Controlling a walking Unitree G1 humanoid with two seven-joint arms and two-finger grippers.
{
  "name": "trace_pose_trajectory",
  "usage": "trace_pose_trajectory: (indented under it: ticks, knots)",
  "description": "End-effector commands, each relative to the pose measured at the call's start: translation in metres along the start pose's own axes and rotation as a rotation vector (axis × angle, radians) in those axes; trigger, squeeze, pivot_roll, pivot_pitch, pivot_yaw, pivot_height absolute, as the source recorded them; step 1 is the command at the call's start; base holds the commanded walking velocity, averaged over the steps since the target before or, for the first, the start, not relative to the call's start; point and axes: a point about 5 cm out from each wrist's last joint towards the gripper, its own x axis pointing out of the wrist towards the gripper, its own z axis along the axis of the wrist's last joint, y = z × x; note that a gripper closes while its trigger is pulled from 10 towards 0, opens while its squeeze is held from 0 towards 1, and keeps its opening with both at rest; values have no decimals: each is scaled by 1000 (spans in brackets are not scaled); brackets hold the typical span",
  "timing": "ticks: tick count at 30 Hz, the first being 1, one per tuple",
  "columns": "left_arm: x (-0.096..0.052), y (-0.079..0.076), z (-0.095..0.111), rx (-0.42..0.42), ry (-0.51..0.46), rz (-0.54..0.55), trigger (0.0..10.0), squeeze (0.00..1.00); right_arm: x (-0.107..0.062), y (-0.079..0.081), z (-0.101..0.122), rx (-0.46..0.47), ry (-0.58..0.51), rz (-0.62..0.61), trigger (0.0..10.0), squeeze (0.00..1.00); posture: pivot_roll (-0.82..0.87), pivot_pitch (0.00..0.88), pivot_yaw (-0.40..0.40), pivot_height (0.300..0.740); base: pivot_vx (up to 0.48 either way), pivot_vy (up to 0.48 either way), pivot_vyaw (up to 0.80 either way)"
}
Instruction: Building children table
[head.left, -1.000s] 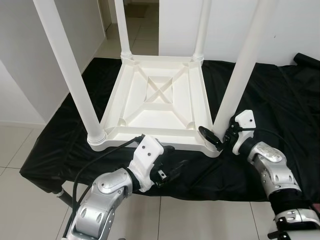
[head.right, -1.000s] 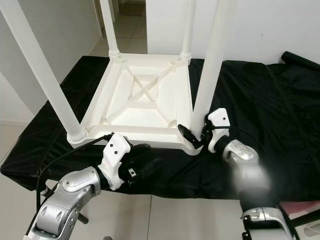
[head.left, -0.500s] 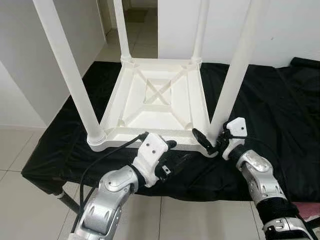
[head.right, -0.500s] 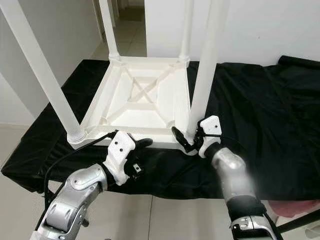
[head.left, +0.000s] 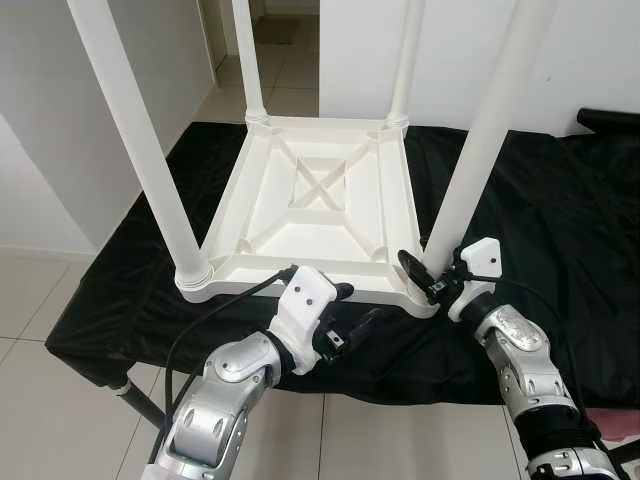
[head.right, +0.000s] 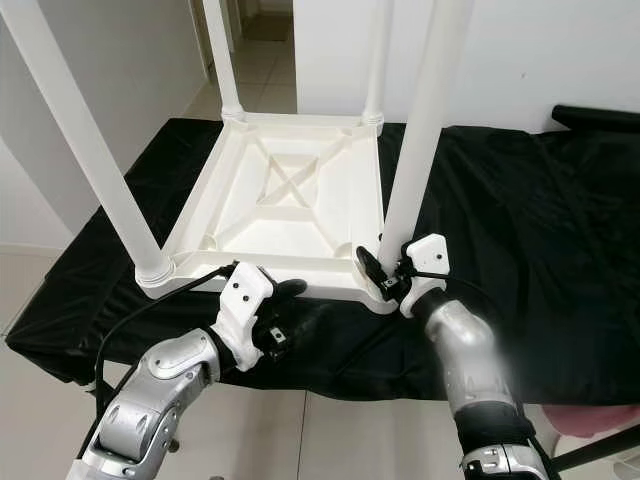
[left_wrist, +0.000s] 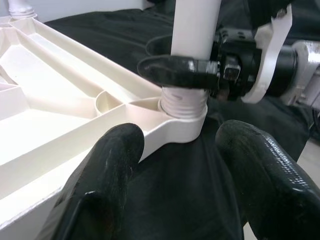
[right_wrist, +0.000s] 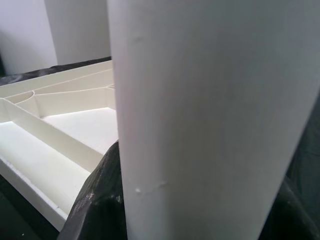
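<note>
A white plastic table (head.left: 320, 205) lies upside down on a black cloth (head.left: 560, 230), its ribbed underside facing up and four white legs standing up from its corners. The cloth covers a low platform over a pale tiled floor (head.left: 30, 300), with a white wall (head.left: 580, 50) behind.

The right gripper (head.left: 432, 277) is at the table's near right corner. Its two black fingers are closed around the near right leg (head.left: 478, 150) just above the threaded foot where the leg meets the corner socket; one finger (left_wrist: 175, 68) wraps across the front of the leg, the other is behind it. In the right wrist view the leg (right_wrist: 210, 125) stands directly between the fingers, pressed against them, with the table's ribbed underside beyond.

The left gripper (head.left: 348, 318) hovers at the table's near edge, between the near left leg (head.left: 135, 140) and the near right one, closer to the right. Its fingers (left_wrist: 105, 170) are spread apart and hold nothing. In the left wrist view one finger lies against or just over the table's near rim, I cannot tell which, and the other is over the black cloth beside the corner socket. The right gripper sits just beyond them.

The two far legs (head.left: 248, 55) stand at the table's back corners, well apart from both grippers.
</note>
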Motion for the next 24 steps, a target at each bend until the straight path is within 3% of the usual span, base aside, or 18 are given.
trace_pose_trajectory:
  ticks: [1, 2, 3, 7, 8, 12, 15, 17, 24]
  knots:
    - [-2, 5, -3, -14, 17, 93, 10000, 0, -5, 5, -12, 32, 56, 1, 0, 0, -8, 0, 44, 740, 0, 0, 0]
    - [-2, 5, -3, -24, 17, 93, 10000, 0, -5, 5, -12, 37, 60, -12, 3020, 0, -8, 0, 44, 740, 0, 0, 0]
    - [-4, 4, -5, -19, 14, 67, 10000, 0, -8, 6, -14, 35, 76, -46, 10000, 0, -20, 0, 51, 740, 0, 0, 0]
    - [-6, 2, -7, 3, 11, 26, 10000, 0, -11, 8, -15, 54, 91, -103, 10000, 0, -24, 0, 50, 740, 0, 0, 0]
    - [-4, 7, -13, 14, 51, 67, 10000, 0, -12, 9, -14, 61, 88, -180, 10000, 0, -29, 0, 50, 740, 0, 0, 0]
    - [-1, 11, -18, 29, 68, 111, 10000, 0, -14, 11, -15, 63, 91, -301, 10000, 0, -52, 0, 52, 740, 0, 0, 0]
    - [-1, 11, -19, 32, 70, 124, 10000, 0, -15, 13, -15, 61, 90, -327, 10000, 0, -52, 0, 52, 740, 0, 0, 0]
    - [1, 12, -19, 40, 55, 153, 10000, 0, -19, 21, -17, 104, 94, -426, 10000, 0, -60, 0, 48, 740, 0, 0, 0]
    - [2, 15, -19, 31, 36, 180, 10000, 0, -22, 34, -18, 168, 108, -544, 10000, 0, -63, 0, 44, 740, 0, 0, 0]
